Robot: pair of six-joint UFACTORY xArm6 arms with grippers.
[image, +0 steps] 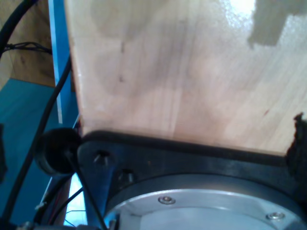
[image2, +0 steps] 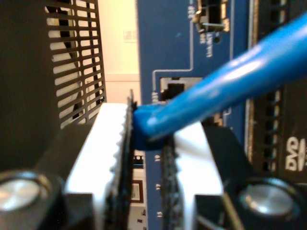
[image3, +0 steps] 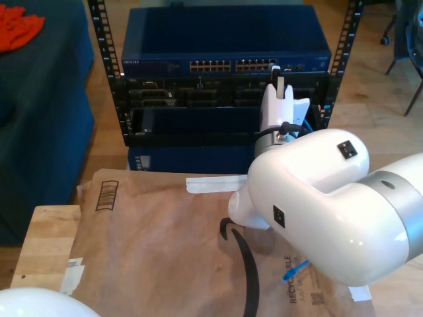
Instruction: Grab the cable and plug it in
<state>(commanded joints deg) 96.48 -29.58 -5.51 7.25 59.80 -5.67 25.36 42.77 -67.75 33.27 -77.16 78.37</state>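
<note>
My second claw (image2: 146, 158) clamped on the cable (image2: 230, 86), plug seemingly hidden.

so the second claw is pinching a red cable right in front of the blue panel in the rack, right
Not quite: the cable is bright blue, not red. The second wrist view shows my second claw shut on it between its white toothed pads, right in front of the blue panel in the rack, as you said.

The cable (image2: 225, 91), bright blue (its plug apparently hidden), slants up just before the rack face.
</note>
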